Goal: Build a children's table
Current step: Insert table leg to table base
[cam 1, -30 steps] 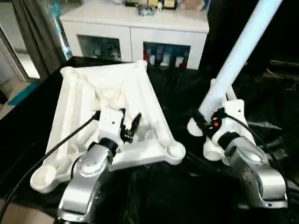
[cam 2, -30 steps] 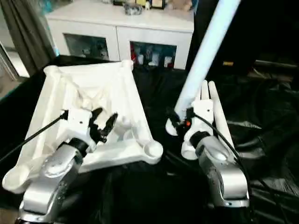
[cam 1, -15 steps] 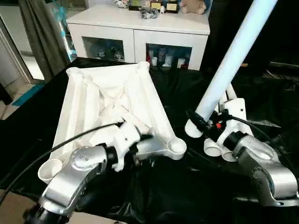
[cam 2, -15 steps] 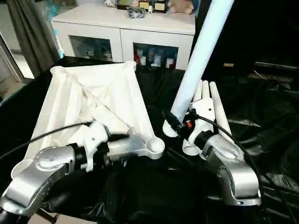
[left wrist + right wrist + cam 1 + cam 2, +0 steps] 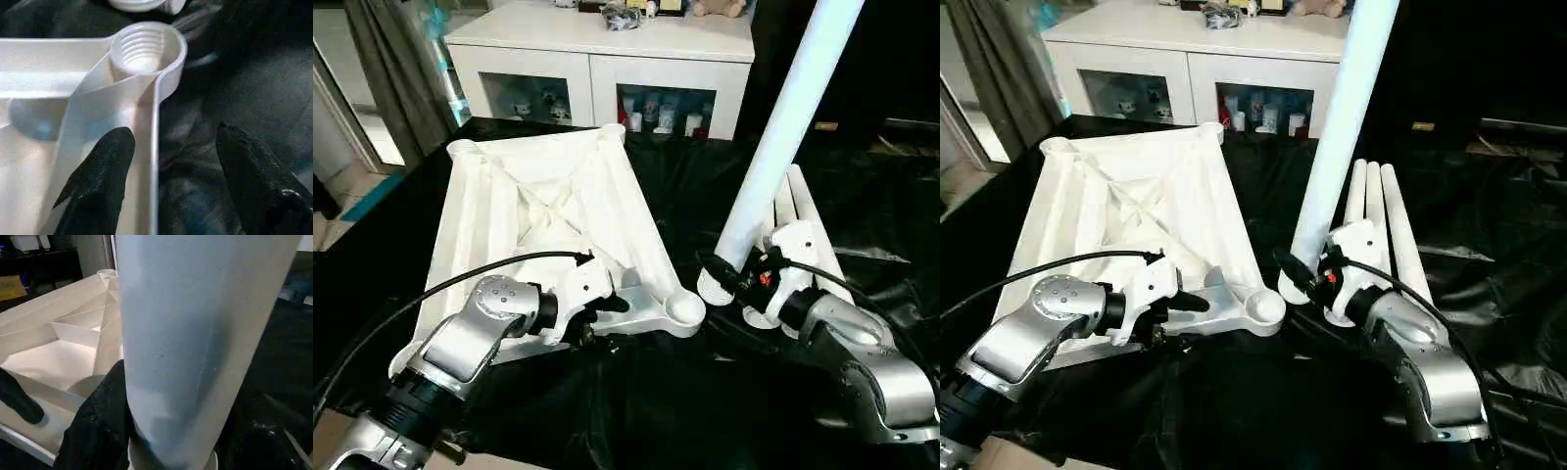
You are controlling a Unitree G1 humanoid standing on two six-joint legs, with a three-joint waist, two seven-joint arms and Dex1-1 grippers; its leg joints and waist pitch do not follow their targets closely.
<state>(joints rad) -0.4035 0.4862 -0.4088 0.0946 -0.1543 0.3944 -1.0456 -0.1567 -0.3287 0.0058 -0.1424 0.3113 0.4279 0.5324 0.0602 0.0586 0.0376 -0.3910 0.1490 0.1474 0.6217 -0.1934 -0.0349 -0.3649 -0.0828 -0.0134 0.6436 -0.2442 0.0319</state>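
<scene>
Children's table top [image 5: 538, 211], white and turned underside up so that its ribs and corner sockets are exposed, is seen at centre left of the head view, lying on the black-draped work table [image 5: 685, 411]. A threaded corner socket [image 5: 144, 46] is shown in the left wrist picture. The left gripper [image 5: 607, 311] is placed at the near rim of the top, beside that socket; its jaws are parted, with one black finger [image 5: 100, 176] inside the rim and the other [image 5: 249, 176] outside over the black cloth, and the rim is straddled rather than clamped. One tapered white leg [image 5: 783, 127] is held by the right gripper [image 5: 729, 277] near its wide lower end, the fingers being closed around it, and is raised steeply toward the upper right of the frame. Its lower end is kept just right of the socketed corner, apart from it. Further white legs [image 5: 1386, 220] are laid side by side on the cloth behind the right wrist. A white glass-door cabinet [image 5: 597, 69] is seen along the upper edge.
</scene>
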